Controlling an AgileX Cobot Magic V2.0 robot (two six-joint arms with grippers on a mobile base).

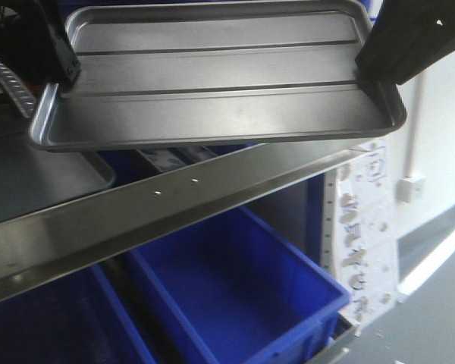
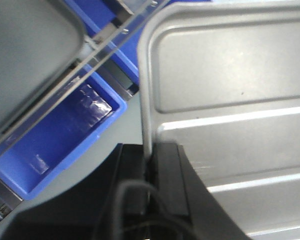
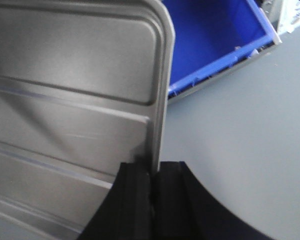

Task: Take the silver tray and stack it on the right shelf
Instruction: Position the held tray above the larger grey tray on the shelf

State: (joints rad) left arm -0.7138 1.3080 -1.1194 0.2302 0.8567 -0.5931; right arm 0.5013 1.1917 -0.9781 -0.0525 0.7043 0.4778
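Light is even and fairly bright, falling from above the silver tray [image 1: 212, 83], whose floor carries a soft, pale sheen rather than hard glare. In the left wrist view its ribs catch thin white glints. Just below the tray the front bar [image 1: 136, 216] shows a broad, smeared reflection, and the blue bin [image 1: 235, 303] beneath sits partly in shade. Right of the tray, a white streak burns out on the floor [image 1: 432, 318]. At the tray's rim the left pincer [image 2: 150, 167] and right pincer [image 3: 152, 172] are black masses with some detail. All views are soft and grainy.
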